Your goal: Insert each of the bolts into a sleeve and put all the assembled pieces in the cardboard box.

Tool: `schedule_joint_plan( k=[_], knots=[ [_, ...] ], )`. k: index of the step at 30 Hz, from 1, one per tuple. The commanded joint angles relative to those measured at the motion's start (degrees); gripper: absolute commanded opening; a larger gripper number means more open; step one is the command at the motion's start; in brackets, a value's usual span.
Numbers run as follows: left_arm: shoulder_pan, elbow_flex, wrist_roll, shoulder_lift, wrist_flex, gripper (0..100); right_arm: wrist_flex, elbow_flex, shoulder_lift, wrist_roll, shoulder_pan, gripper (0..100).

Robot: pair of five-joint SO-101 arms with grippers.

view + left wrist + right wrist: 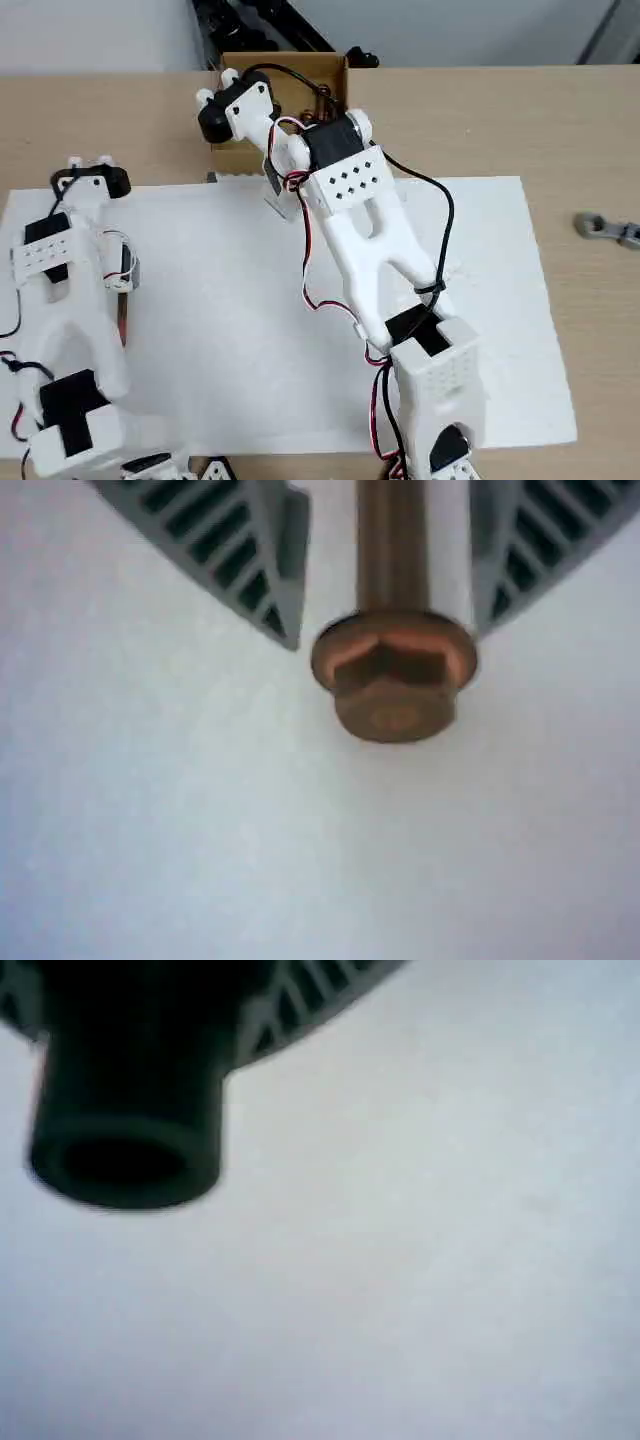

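1. The left gripper (388, 620) clasps the copper bolt (392, 680) by its shank, hex head jutting out, above the white sheet (220, 340).
2. The right gripper (281, 196) grasps the black sleeve (125, 1150), near the cardboard box (285, 72).
3. The sleeve sits well apart, rightward of the bolt; their axes probably need aligning.

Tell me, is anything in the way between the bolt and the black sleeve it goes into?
Nothing visible is. The left gripper holds the copper bolt, the right gripper holds the black sleeve, and between the two arms the high view shows bare white sheet.
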State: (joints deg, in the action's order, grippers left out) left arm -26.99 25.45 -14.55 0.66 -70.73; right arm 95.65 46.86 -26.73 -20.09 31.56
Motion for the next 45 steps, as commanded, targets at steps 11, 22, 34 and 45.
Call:
schedule_joint_plan(
  k=[11, 22, 34, 45],
  knots=[
    [-0.09, -0.4, -0.18, -12.57, 5.89, 8, 0.31, 0.26, 4.0, 0.7, 0.4, 0.4],
    [0.0, -0.31, 0.62, -14.86, 2.64, 0, 0.31, 0.26, 3.91, 0.7, 0.4, 0.4],
    [-0.26, -0.4, 0.35, -14.68, -0.35, 1, 0.31, 0.26, 4.0, 0.7, 0.4, 0.4],
    [-0.35, -2.42, 0.7, -14.68, -5.8, 10, 0.31, 0.26, 4.0, 0.7, 0.4, 0.4]
  ],
)
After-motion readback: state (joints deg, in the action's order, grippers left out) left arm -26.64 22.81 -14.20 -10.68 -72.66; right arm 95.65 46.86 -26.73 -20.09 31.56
